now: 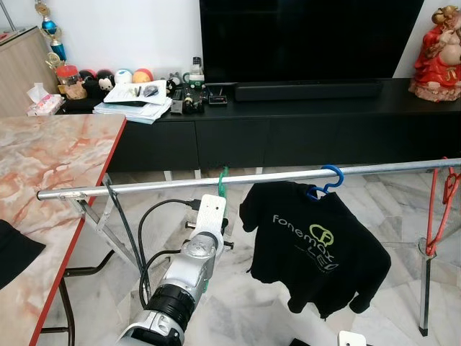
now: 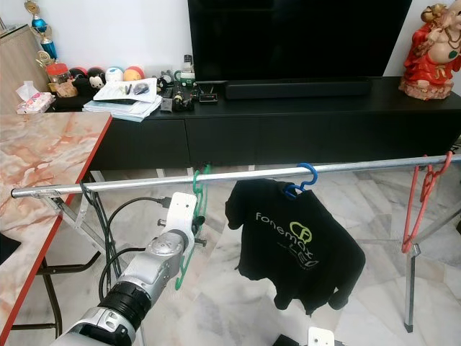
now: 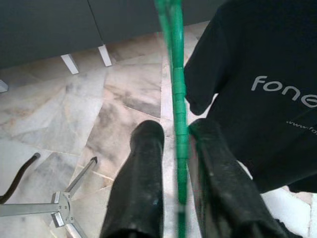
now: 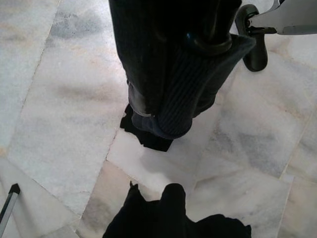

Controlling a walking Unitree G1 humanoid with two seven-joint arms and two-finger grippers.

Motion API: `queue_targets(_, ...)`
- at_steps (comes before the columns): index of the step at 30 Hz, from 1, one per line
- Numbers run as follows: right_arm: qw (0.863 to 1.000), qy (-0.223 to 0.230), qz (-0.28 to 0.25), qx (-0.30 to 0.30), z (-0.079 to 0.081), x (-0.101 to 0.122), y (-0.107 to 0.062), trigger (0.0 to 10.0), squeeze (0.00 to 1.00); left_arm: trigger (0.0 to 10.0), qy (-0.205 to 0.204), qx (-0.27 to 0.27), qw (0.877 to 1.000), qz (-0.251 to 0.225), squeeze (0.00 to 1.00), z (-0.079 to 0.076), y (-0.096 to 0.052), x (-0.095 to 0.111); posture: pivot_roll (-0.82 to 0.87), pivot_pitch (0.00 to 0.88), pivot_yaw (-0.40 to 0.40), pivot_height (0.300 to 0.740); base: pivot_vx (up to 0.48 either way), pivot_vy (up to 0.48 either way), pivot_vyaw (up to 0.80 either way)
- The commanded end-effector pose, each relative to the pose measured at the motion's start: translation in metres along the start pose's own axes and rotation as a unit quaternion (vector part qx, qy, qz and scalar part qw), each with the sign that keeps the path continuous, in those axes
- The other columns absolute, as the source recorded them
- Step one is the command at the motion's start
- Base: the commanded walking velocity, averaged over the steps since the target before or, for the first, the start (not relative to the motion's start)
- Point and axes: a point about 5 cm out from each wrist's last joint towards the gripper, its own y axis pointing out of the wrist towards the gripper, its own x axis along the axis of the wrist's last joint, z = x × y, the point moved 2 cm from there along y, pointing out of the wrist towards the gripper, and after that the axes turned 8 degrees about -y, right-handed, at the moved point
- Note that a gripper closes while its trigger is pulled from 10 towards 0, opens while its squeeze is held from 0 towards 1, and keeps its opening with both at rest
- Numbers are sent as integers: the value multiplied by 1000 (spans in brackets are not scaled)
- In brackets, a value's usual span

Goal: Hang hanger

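Left wrist view: the left hand [image 3: 179, 148] has its two black fingers [image 3: 138, 183] set on either side of the green hanger [image 3: 177, 84], the right-hand finger touching it; whether they actually pinch it is hard to tell. In the head views this hand [image 2: 189, 210] is raised just under the rail [image 2: 230, 175], and the green hanger's hook [image 2: 199, 173] sits over the rail, its body hanging down beside the arm. Further along the rail a blue hanger [image 2: 302, 179] carries a black shirt [image 2: 295, 245] with pale lettering. Near the rail's far right end hangs a red hanger [image 2: 418, 205]. The rail stands on metal legs over the marble floor [image 1: 403, 202]. A marble surface [image 1: 43, 166] with a red edge lies to the left, its corner near the rail's left end. Behind runs a black cabinet [image 1: 302, 122].

Right wrist view: the right hand points down at the floor over dark cloth [image 4: 173, 74]; I cannot tell how its fingers stand.
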Motion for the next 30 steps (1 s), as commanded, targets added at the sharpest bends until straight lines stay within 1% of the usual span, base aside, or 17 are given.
queue_targets(1,1000,7,0,2,3,3,1,10000,0,0,-2,1,1000,-2,0,1,1,2,103,0,62,740,0,0,0)
queue_targets(7,1000,7,0,3,3,3,1,10000,0,0,-12,-1,1000,-17,0,0,1,6,100,0,65,740,0,0,0)
queue_targets(11,1000,6,1,3,4,2,0,10000,0,0,-19,-4,1000,-23,0,2,-1,5,94,0,69,740,0,0,0)
queue_targets(12,1000,6,1,3,4,2,0,10000,0,0,-25,-6,999,-28,0,2,-2,5,94,0,69,740,0,0,0)
queue_targets(13,1000,6,1,3,4,1,0,10000,0,0,-32,-12,999,-42,0,3,-4,7,92,0,70,740,0,0,0)
queue_targets(18,1000,6,2,2,4,1,0,10000,0,0,-38,-15,997,-63,0,8,-9,11,95,0,73,740,0,0,0)
queue_targets(19,1000,6,2,2,4,0,0,10000,0,0,-42,-22,996,-77,0,11,-12,14,98,0,73,740,0,0,0)
queue_targets(21,1000,5,2,2,4,0,0,10000,0,0,-32,-32,995,-89,0,14,-16,15,101,0,73,740,0,0,0)
queue_targets(23,1000,5,3,2,4,-1,0,10000,0,0,-4,-38,995,-97,0,18,-21,13,101,0,76,740,0,0,0)
queue_targets(25,1000,4,3,3,4,-2,-1,10000,0,0,23,-47,994,-101,0,25,-30,9,104,0,77,740,0,0,0)
queue_targets(26,1000,4,3,3,4,-2,-1,10000,0,0,23,-47,994,-101,0,25,-30,9,104,0,77,740,0,0,0)
queue_targets(27,1000,3,4,3,4,-2,-1,10000,0,0,49,-59,992,-99,0,31,-37,3,115,0,75,740,0,0,0)
queue_targets(28,1000,2,4,3,4,-3,-1,10000,0,0,69,-73,990,-94,0,33,-43,-2,120,0,73,740,0,0,0)
queue_targets(29,1000,2,5,4,3,-3,-1,10000,0,0,80,-87,989,-87,0,34,-47,-6,120,0,73,740,0,0,0)
queue_targets(30,1000,1,5,4,3,-3,-1,10000,0,0,79,-103,988,-78,0,36,-53,-11,126,0,72,740,0,0,0)
